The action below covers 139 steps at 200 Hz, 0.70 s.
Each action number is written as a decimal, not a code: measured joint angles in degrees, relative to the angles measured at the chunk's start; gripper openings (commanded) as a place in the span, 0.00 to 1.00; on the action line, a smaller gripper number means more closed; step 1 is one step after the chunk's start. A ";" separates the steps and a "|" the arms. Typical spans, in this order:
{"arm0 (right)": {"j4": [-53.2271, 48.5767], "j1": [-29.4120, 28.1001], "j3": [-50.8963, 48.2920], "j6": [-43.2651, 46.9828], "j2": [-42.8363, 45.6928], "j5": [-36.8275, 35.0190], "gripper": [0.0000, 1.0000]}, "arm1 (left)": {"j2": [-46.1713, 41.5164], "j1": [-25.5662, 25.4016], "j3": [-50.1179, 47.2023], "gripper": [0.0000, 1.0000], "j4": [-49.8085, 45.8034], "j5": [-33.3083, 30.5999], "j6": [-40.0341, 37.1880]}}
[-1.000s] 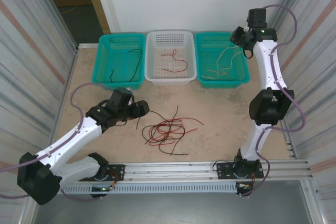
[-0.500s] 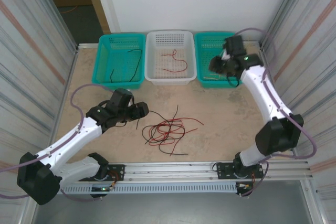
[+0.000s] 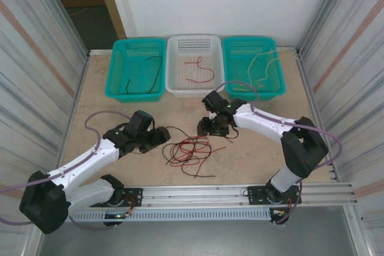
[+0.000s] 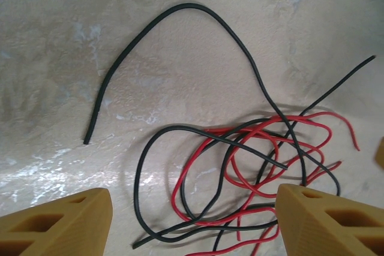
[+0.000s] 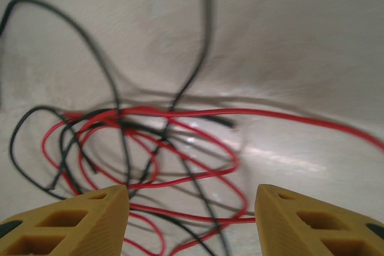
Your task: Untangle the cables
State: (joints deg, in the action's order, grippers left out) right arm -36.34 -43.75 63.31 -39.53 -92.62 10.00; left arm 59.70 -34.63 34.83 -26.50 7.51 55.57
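Hovering low on either side of the heap, both arms bracket the tangled cables (image 3: 189, 150), red and black strands lying on the worktop (image 3: 264, 163) at lower centre of the overhead view. The left fingers (image 3: 161, 136) sit just left of the heap and the right fingers (image 3: 212, 128) at its upper right. Each pair is spread wide with nothing between, likely placed to pinch separate strands and draw them opposite ways.

In the left wrist view one black strand (image 4: 187, 6) arcs toward the upper left, clear of the knot, and looks the easiest to free.

Along the top edge stand the left teal basket (image 3: 139, 41), white basket (image 3: 193, 37) and right teal basket (image 3: 251, 39), holding black, red and pale yellow cables in turn. Bare worktop opens left and right of the heap. The rail (image 3: 198, 191) at the bottom lies near the lowest strand, leaving less room there.
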 measured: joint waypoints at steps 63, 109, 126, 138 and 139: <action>-7.58 -3.02 1.31 -1.01 -0.90 0.48 0.54 | 0.52 0.00 -0.83 0.71 3.45 0.50 3.76; -10.97 -5.09 -1.42 -0.74 -2.29 1.84 0.21 | 0.52 0.00 -0.83 0.71 4.11 0.44 3.89; -10.84 -4.15 -1.36 -0.63 -2.80 1.77 0.12 | 0.52 0.00 -0.83 0.71 4.11 0.44 3.87; -10.91 -2.91 -0.83 -0.37 -3.06 1.64 0.06 | 0.52 0.00 -0.83 0.71 4.11 0.44 3.85; -10.93 -2.84 -0.76 -0.44 -3.08 1.66 0.06 | 0.52 0.00 -0.83 0.71 4.11 0.44 3.85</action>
State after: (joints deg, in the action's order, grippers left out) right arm -47.27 -46.59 62.54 -39.97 -95.70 11.66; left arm 60.23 -34.63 34.00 -22.39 7.94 59.42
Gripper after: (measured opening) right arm 0.106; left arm 0.712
